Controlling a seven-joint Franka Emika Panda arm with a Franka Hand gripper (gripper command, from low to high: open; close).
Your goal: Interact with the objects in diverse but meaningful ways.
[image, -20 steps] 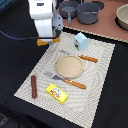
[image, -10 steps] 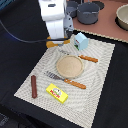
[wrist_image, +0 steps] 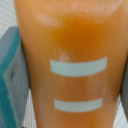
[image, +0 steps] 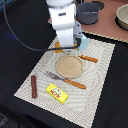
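Shifted toward the exterior view's right since the earlier frames, the white arm (image: pixel 64 22) now stands over the far edge of the woven placemat (image: pixel 100 70), hiding most of the orange-yellow ridged bread loaf (wrist_image: pixel 70 55) and the pale blue house-shaped carton (image: pixel 84 42). The fingers are apart, gripping the loaf; the wrist view is filled by the loaf, with the carton just beside it. Round plate (image: pixel 69 65) lies mid-mat, knife (image: pixel 88 58) beyond it, fork (image: pixel 65 79) nearer. Dark red-brown sausage (image: pixel 34 86) lies at the mat's left edge, long axis running near-to-far. Flat yellow box (image: pixel 57 92) lies near the front edge, long axis slanting rightward. Grey pots (image: pixel 90 11) stand on the bench (image: pixel 107 26) behind.
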